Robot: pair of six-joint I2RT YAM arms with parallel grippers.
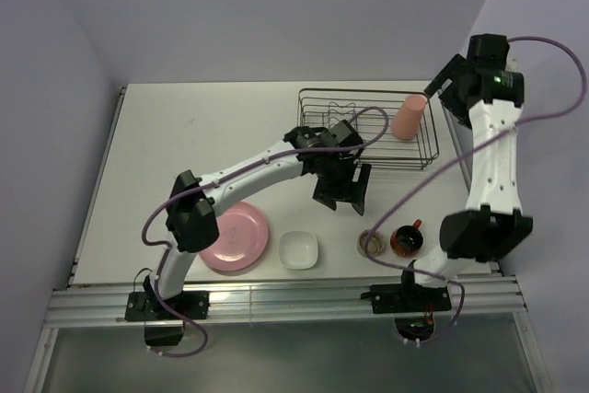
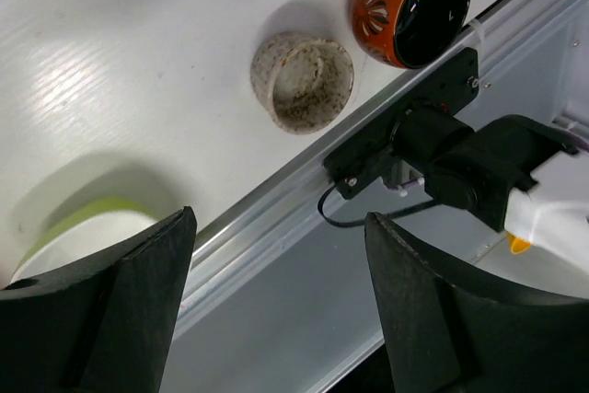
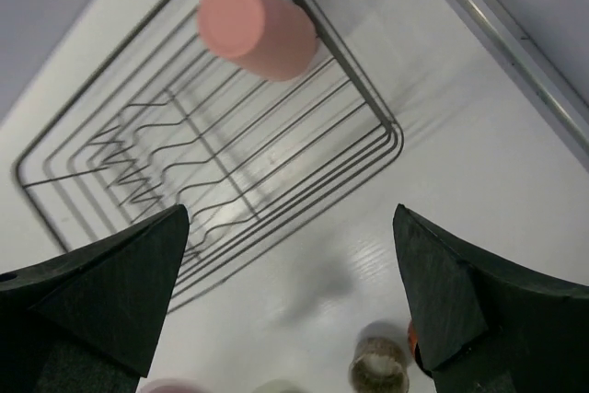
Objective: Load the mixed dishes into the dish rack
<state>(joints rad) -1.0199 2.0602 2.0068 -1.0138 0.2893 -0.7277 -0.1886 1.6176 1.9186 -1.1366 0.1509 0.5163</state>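
- Salmon-pink tumbler (image 1: 408, 117) already at the right end of the dish rack (image 1: 350, 108), closed end up, close against the side wires. Hard to tell whether seated flat or only leaning on the rim. If leaning, could topple out at a small shake of the basket.
- Right gripper (image 1: 440, 82) high above that same corner, jaws spread wide, holding nothing. Danger of catching the tumbler or the rim when coming down for the next dish.
- Left gripper (image 2: 276, 310) also spread wide and empty, hanging over the table (image 1: 202, 135) between the rack and the row of loose dishes.
- Ahead of it, speckled beige cup (image 2: 302, 80) and dark red mug (image 2: 409, 6) just beside each other, not touching, both close to the near table edge. May push one when closing on the other, perhaps as far as the edge rail.
- Small bowl (image 2: 83, 236) near the left finger, and pink plate (image 1: 235, 236) further left, both on the table, not yet loaded. Plate lying flat: difficult to get a finger under, likely to slide away instead of lifting.
- Purple cable (image 1: 373, 121) of the left arm looping across the rack in the top view. Might hook on the upright prongs during a swing over the basket.
- Two arms near one rack: possible collision above it if moved there together.
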